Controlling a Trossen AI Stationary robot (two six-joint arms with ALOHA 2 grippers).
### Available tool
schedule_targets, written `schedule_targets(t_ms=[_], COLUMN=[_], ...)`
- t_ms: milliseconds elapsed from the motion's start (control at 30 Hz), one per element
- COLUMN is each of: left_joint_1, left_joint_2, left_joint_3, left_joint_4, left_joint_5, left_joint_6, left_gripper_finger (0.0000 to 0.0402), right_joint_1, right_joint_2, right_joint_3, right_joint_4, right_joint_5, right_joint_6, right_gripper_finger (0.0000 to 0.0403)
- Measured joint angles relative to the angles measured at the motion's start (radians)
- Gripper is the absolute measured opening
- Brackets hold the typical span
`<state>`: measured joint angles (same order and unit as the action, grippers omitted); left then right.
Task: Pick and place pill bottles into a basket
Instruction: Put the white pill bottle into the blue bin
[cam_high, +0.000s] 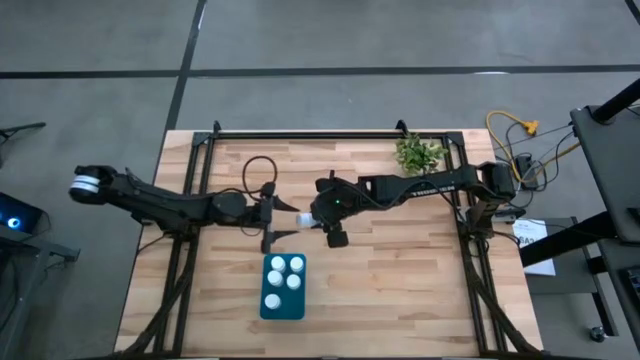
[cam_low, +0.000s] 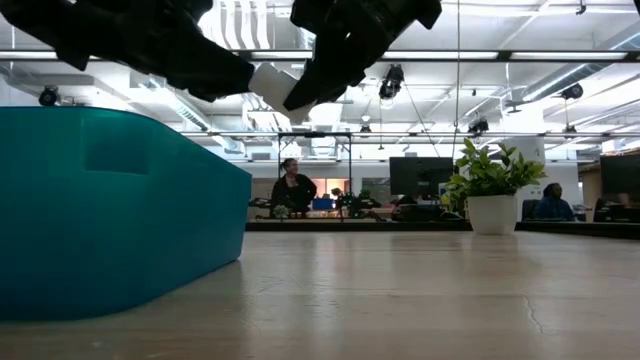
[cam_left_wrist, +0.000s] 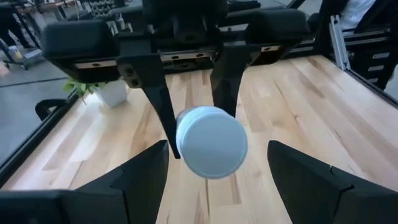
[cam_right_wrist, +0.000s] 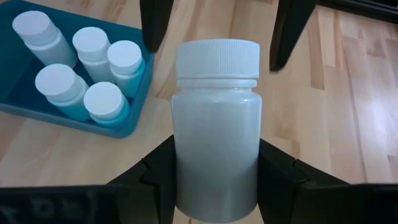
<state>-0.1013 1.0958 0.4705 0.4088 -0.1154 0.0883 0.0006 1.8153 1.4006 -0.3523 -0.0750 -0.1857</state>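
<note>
bottle (cam_right_wrist: 216, 137) clamped between right fingers (cam_right_wrist: 283, 171)

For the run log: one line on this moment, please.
right gripper: shut on small white capped pill bottle, above table | left gripper: open around its cap | teal-blue rectangular basket: five bottles inside

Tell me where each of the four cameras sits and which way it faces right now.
High: overhead, straight down on table, both arms, basket.
Low: table height, level toward the room; basket wall, arms above.
Left wrist: on left arm, facing the right claw holding a bottle; own fingers apart.
Right wrist: on right arm; own fingers grip that bottle, five bottles in basket.
Shared: both wrist views show the held bottle.
</note>
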Motion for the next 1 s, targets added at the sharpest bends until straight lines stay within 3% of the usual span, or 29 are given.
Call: schedule_targets(t_ms=[533, 633, 800, 1000], left_joint_1=[0.001, 0.001, 0.001, 0.001], left_joint_2=[0.144, 0.152, 0.147, 0.144], left_joint_3=[0.087, 0.097, 0.107, 0.107], left_joint_4=[0.000, -0.001, -0.005, -0.015], left_joint_5=[-0.002, -0.003, -0.009, -0.009], left_joint_6=[0.025, 0.045, 0.053, 0.056], left_gripper_finger=[0.0252, 0.0231, 0.0161, 0.0156], right_joint_1=[0.007, 0.008, 0.009, 0.009], right_joint_2=[0.000, 0.000, 0.000, 0.000], right_joint_3=[0.000, 0.000, 0.000, 0.000], right_joint_4=[-0.003, -0.003, -0.004, -0.003], right_joint_5=[-0.001, -0.002, -0.003, -0.001], right_joint_6=[0.001, 0.001, 0.006, 0.006], right_gripper_finger=[0.0147, 0.0147, 0.0146, 0.0143])
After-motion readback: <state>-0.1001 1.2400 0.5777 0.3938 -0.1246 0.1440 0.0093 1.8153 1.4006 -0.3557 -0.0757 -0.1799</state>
